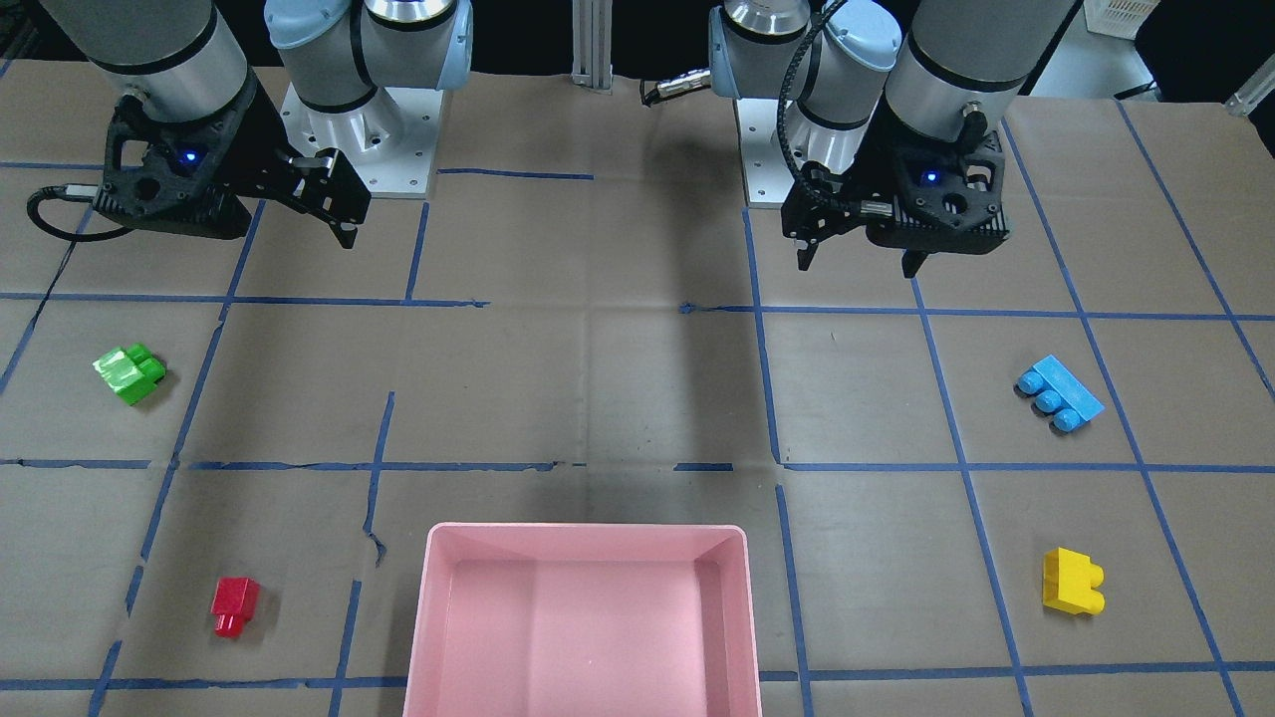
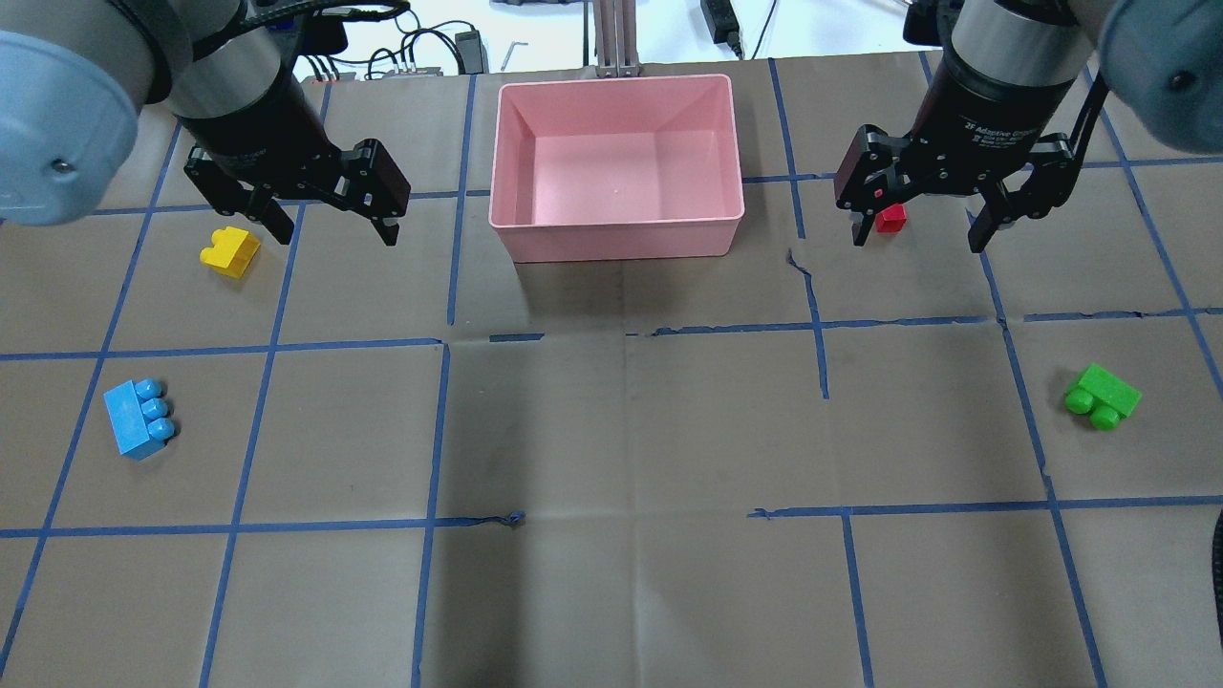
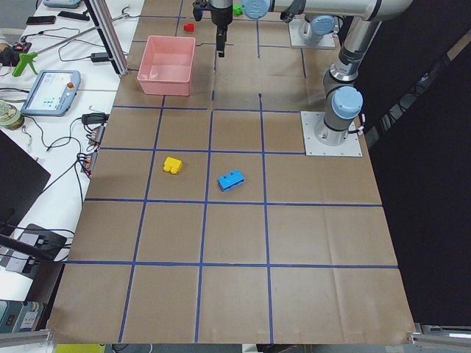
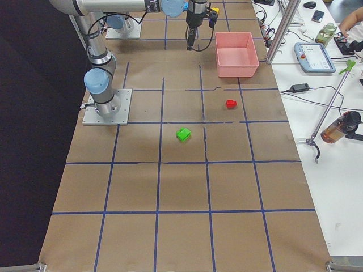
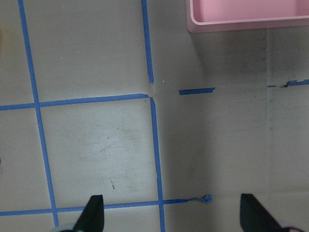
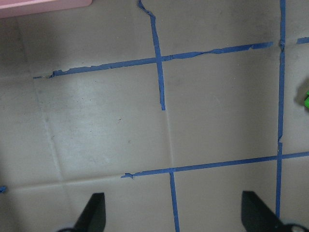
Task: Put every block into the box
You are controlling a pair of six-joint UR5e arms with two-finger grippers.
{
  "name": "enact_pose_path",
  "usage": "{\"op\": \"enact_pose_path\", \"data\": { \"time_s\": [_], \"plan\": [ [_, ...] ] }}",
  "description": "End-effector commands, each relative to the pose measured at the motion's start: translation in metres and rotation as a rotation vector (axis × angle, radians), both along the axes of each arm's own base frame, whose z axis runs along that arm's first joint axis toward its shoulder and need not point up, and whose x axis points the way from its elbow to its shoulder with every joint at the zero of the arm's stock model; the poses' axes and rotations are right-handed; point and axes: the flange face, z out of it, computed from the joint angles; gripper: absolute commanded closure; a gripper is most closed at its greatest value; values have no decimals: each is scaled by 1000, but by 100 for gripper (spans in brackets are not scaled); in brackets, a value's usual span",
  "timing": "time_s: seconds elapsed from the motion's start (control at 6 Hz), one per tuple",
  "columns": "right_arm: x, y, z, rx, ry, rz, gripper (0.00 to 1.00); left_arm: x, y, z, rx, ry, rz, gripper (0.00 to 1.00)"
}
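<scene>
The pink box (image 2: 616, 227) stands at the table's far middle edge and has nothing in it (image 1: 588, 531). A yellow block (image 2: 230, 252) and a light-blue block (image 2: 139, 419) lie on my left side. A small red block (image 2: 891, 218) and a green block (image 2: 1104, 395) lie on my right side. My left gripper (image 2: 336, 234) is open and empty, held high above the table; its wrist view (image 5: 174, 215) shows bare table and a corner of the box (image 5: 241, 21). My right gripper (image 2: 917, 239) is open and empty too, also high (image 6: 174, 212).
Brown paper with a blue tape grid covers the table. The two arm bases (image 1: 359, 129) (image 1: 787, 149) stand at the robot side. A bench with a tablet (image 3: 50, 92), cables and bottles runs along the far edge behind the box.
</scene>
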Motion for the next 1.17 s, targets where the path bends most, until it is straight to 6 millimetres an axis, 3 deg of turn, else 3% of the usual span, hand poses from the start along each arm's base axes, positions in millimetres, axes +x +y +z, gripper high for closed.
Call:
{"op": "enact_pose_path", "data": {
  "time_s": [0.0,0.17,0.33,0.5,0.67,0.83,1.0],
  "plan": [
    [0,0,0,1,0,0,0,72,-3,5,10,1,3,1],
    [0,0,0,1,0,0,0,142,-2,5,15,0,118,1],
    [0,0,0,-1,0,0,0,230,0,-10,51,-7,207,1],
    [0,0,0,-1,-1,8,0,291,11,-25,69,9,230,1],
    [-1,0,0,-1,1,-1,0,340,11,-46,97,35,299,1],
    [-3,-1,0,-4,0,-2,0,376,21,-79,153,67,397,1],
    [-18,-5,-1,-3,4,-15,0,401,28,-115,205,108,444,1]
  ]
}}
